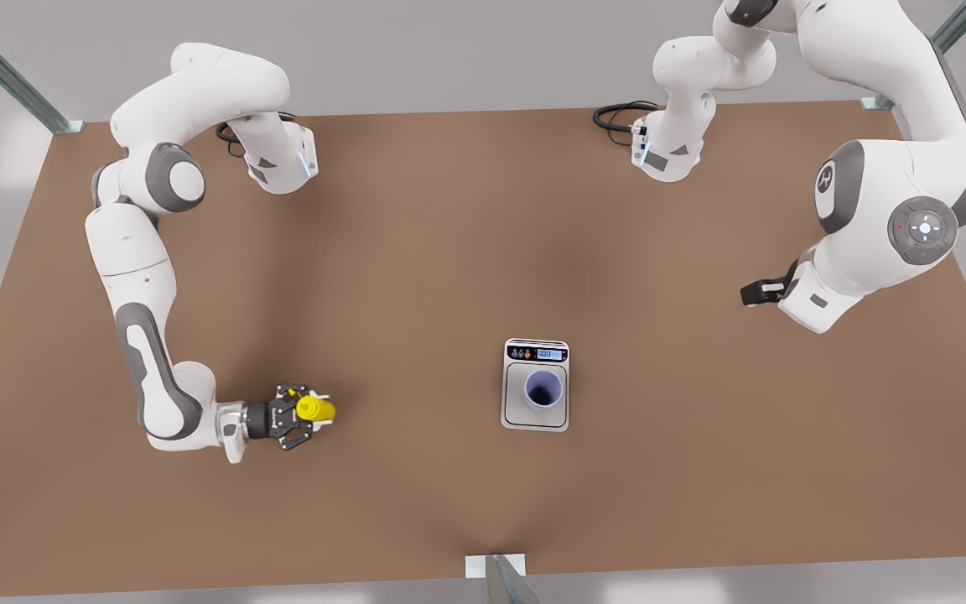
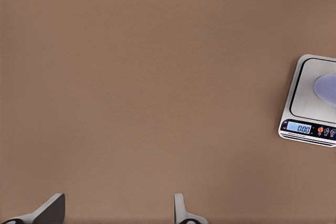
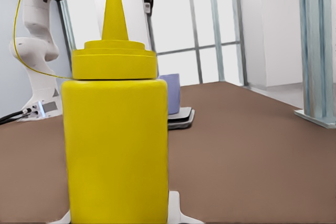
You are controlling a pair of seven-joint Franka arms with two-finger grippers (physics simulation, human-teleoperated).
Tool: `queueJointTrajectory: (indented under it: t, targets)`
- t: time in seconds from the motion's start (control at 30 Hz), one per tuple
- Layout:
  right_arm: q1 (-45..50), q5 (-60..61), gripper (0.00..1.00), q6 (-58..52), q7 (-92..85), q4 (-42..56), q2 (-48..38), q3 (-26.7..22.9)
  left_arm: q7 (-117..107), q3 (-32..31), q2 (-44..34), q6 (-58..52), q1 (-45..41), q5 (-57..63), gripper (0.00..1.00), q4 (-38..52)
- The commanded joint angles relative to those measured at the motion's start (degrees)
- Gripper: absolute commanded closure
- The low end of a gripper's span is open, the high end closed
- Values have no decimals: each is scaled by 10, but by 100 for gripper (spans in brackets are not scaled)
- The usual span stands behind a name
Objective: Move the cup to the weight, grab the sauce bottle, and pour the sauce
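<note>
The yellow sauce bottle [image 1: 316,409] stands upright near the front view's left, its pointed nozzle up. My right gripper [image 1: 313,411] reaches in level with the table and is shut on the sauce bottle [image 3: 115,145], one finger on each side. The lavender cup [image 1: 543,391] sits on the plate of the weight [image 1: 536,419], whose display is lit blue. My left gripper [image 2: 118,211] hangs open and empty above bare table, well off to the side of the weight [image 2: 307,100] and the cup [image 2: 328,87]. From the right wrist the cup [image 3: 172,94] shows behind the bottle.
The brown table [image 1: 416,252] spreads wide between the two arm bases at the back. A black cable [image 1: 617,113] lies by the base on the front view's right. Metal frame posts stand at the table's corners and at its front edge [image 1: 495,575].
</note>
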Motion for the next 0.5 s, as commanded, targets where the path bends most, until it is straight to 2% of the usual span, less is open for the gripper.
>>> queueJointTrajectory:
  t: [0.0,0.03,0.07,0.1,0.2,0.43,0.47]
  targets:
    - [1,-11,53,-8,2,0,0,-2,0,0,0,0,0,0,0,0]
    - [1,-11,49,-8,3,0,0,-2,0,0,0,0,0,0,0,0]
    - [0,-11,38,-4,3,0,0,-2,0,0,0,0,0,0,0,0]
    - [0,-11,32,-4,3,0,0,-3,0,0,0,0,0,0,0,0]
    - [1,-11,0,4,4,0,0,-3,0,0,0,0,0,0,0,0]
    - [-13,-20,0,2,8,-21,-6,-4,0,0,0,-1,-1,0,0,0]
    - [-32,-54,0,-2,8,-30,-10,-8,0,0,0,-1,-1,0,0,0]
